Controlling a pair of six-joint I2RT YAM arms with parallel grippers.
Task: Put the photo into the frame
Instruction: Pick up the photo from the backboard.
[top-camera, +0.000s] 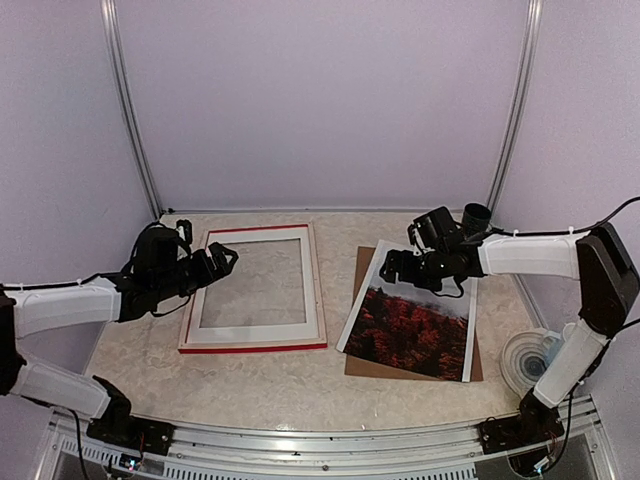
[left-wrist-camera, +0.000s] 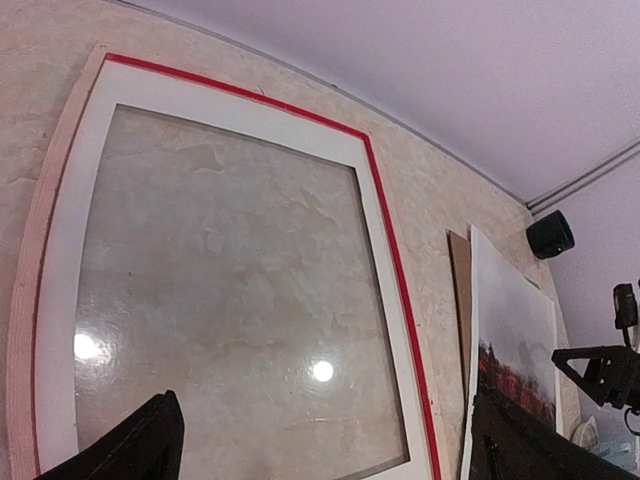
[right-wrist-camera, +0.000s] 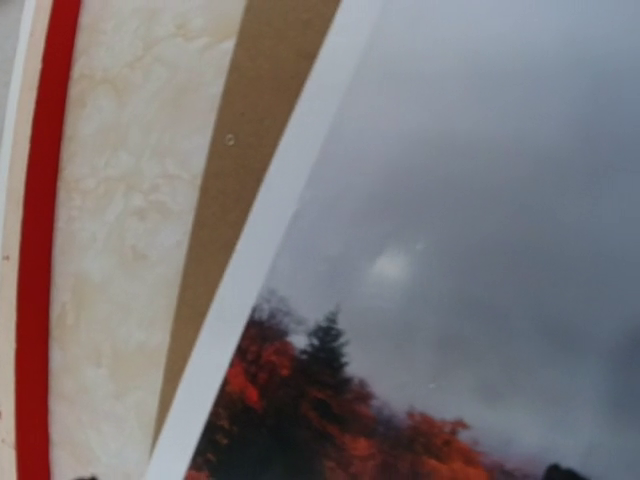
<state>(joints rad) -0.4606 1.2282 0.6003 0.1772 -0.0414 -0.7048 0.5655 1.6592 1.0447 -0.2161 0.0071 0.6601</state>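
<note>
- So, the right gripper (top-camera: 393, 268) is spread wide with nothing in it, hovering just over the misty top end of the photo (top-camera: 410, 335).
- The photo lies skewed on a brown hardboard panel (top-camera: 362, 262), to the right of the red frame (top-camera: 318, 290) and not touching it. Its near-left corner pokes out past the panel.
- The left gripper (top-camera: 220, 260) is just as wide open and empty, sitting over the frame's left rail. The frame lies flat on the surface (top-camera: 300, 385).
- Tip, I reckon: pinch only the white border at that overhanging corner, lift gently so the paper doesn't crease, and square it to the opening before lowering. The left arm could steady the frame.
</note>
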